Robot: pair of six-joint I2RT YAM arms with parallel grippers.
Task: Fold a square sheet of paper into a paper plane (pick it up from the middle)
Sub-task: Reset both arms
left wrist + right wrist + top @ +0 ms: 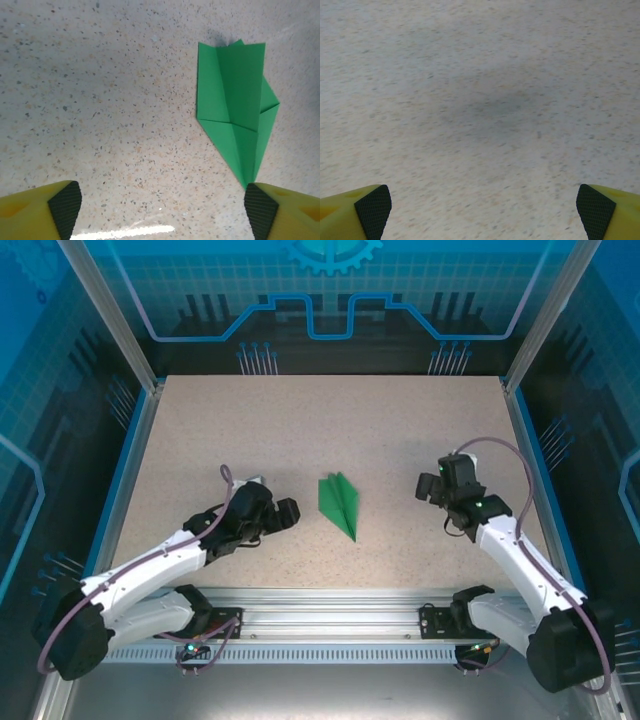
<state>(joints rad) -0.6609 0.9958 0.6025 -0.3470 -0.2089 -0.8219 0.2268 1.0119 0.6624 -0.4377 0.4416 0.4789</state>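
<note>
Across the beige speckled counter (400, 430), boxed in by aluminium posts (112, 320) and blue circuit-patterned walls (320, 300), we see the paper plane (339, 504) lying flat mid-counter between both arms. It's a bright green, slim dart with a centre crease, nose toward the near edge. Left jaws are spread wide and hold nothing; right jaws are spread too, over bare counter.

Bright, even overhead light falls on the speckled table (400, 430) with only faint, soft shadows; the left wrist view is sharp, with a white glare streak (125, 231) low on the table and a thin shadow behind the paper plane (235, 100), while the right wrist view is blurred around a diffuse grey shadow.
</note>
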